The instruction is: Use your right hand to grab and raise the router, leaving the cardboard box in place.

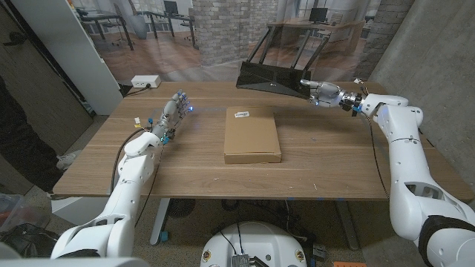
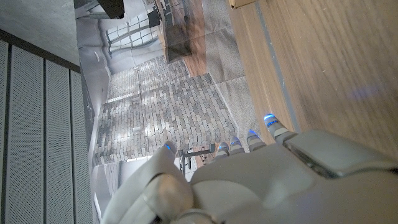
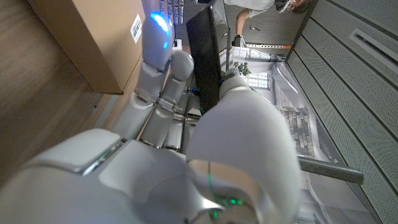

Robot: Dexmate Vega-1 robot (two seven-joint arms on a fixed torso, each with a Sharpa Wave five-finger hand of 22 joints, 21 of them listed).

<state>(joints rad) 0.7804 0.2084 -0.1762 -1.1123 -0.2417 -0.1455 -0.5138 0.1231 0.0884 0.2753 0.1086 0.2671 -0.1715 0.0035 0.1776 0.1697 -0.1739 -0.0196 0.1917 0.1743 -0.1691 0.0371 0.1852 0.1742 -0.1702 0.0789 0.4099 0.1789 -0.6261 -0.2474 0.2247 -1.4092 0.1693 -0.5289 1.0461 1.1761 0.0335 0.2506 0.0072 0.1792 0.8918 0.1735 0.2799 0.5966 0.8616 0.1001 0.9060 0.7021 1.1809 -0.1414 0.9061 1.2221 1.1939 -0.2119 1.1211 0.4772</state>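
Worktop (image 1: 185,167): wooden, with both arms coming in over its near edge.
Cardboard box (image 1: 251,134): lies flat near the middle of the worktop, long side running near to far, a small white label (image 1: 241,113) at its far left corner. In the right wrist view its labelled end (image 3: 99,37) sits on the wood just beside the right robot hand's fingers.
Left robot hand (image 1: 171,115): over the left half of the worktop, well apart from the box, fingers straight and reaching toward the far edge, blue lights at the tips. It is released and holds nothing; the left wrist view shows its fingertips (image 2: 272,122) lined up beside the wood surface.
Cables (image 1: 141,124): thin coloured wires run along the left wrist, just above the worktop.
Router (image 1: 273,72): black, flat-bodied, with thin antennas standing up from it, at the far edge toward the far right corner. Its body is tilted, the left end higher than the right.
Right robot hand (image 1: 320,92): at the far right of the worktop, grasping the router's right end. In the right wrist view the thumb (image 3: 239,93) presses one face of the black body (image 3: 205,50) and the fingers (image 3: 163,68) run along the other face.
White box (image 1: 145,81): small, with a cord, at the far left corner of the worktop.
Beyond the far edge: a backdrop printed with a brick column and office desks.
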